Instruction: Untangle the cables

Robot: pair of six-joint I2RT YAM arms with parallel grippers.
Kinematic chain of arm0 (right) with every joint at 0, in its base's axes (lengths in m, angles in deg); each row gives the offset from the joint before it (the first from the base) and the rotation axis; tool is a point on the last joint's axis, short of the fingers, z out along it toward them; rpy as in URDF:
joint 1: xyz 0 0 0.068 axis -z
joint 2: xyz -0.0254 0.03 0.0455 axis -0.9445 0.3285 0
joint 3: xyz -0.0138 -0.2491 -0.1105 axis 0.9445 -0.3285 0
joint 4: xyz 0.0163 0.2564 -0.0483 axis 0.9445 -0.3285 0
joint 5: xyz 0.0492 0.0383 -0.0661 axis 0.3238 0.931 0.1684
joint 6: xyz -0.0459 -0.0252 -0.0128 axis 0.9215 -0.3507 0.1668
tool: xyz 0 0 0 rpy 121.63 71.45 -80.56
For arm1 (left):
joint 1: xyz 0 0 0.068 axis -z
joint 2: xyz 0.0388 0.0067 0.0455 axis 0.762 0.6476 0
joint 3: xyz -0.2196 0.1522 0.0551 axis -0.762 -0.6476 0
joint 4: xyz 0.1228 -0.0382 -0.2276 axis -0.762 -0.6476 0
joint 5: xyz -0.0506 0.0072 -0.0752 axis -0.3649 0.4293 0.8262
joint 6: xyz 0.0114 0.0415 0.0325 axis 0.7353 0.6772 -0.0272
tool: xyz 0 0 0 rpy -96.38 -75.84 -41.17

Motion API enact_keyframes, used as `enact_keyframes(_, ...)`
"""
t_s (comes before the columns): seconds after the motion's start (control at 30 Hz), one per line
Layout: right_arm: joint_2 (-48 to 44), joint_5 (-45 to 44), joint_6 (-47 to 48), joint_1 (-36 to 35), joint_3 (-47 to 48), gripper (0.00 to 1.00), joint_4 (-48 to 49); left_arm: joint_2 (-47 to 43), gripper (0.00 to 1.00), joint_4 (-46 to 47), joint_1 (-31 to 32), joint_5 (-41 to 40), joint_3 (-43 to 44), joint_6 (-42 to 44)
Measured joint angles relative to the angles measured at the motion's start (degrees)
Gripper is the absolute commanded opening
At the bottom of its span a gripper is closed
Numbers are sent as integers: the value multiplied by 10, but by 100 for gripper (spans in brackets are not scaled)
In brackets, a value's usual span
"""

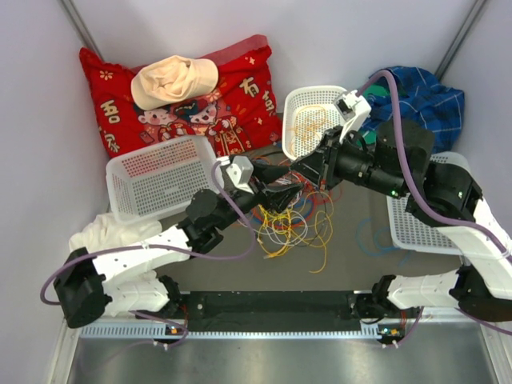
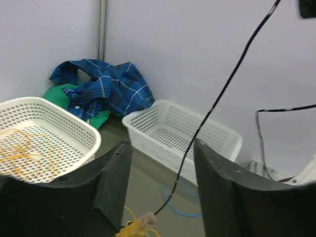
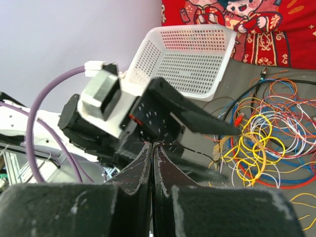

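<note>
The cables (image 1: 292, 220) lie in a loose tangle of yellow, red, blue, white and orange wire at the table's middle, and show again in the right wrist view (image 3: 266, 128). My right gripper (image 1: 308, 170) (image 3: 152, 144) is shut on a thin black cable (image 2: 217, 98). That cable runs taut from it down to the tangle. My left gripper (image 1: 280, 192) (image 2: 162, 148) hangs well above the tangle. It is open, and the black cable passes through the gap without touching either finger. A yellow plug (image 2: 136, 227) sits below the fingers.
A white basket (image 1: 156, 180) stands at the left. A second (image 1: 308, 120), tilted, holds a few orange wires, and a third (image 1: 420, 228) is under the right arm. A blue cable loop (image 1: 376, 240) lies apart. A red pillow (image 1: 232, 104) and a plaid cloth (image 1: 424, 96) line the back.
</note>
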Motion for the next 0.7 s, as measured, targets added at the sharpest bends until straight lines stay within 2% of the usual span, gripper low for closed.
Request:
enact_keyframes(0.03,0,0,0,0,-1,0,0,9,33,-7,0,-2,8,5)
enact_keyframes(0.07,-2,0,0,0,-4,0,3,16,15,-13,0,-2,16,9)
enact_keyframes(0.13,-6,0,0,0,-9,0,3,26,1,-29,0,-4,31,13)
enact_keyframes(0.23,-14,-1,0,0,-14,0,3,30,0,-53,0,-11,45,26)
enact_keyframes(0.33,-23,-5,0,0,-15,51,2,26,0,-61,1,-22,49,29)
enact_keyframes(0.37,-27,-7,3,0,-16,74,6,23,0,-73,2,-30,50,29)
enact_keyframes(0.47,-50,-17,2,0,-33,99,17,14,0,-130,2,-63,70,25)
enact_keyframes(0.7,-141,-88,18,0,-136,98,51,7,0,-313,1,-156,246,12)
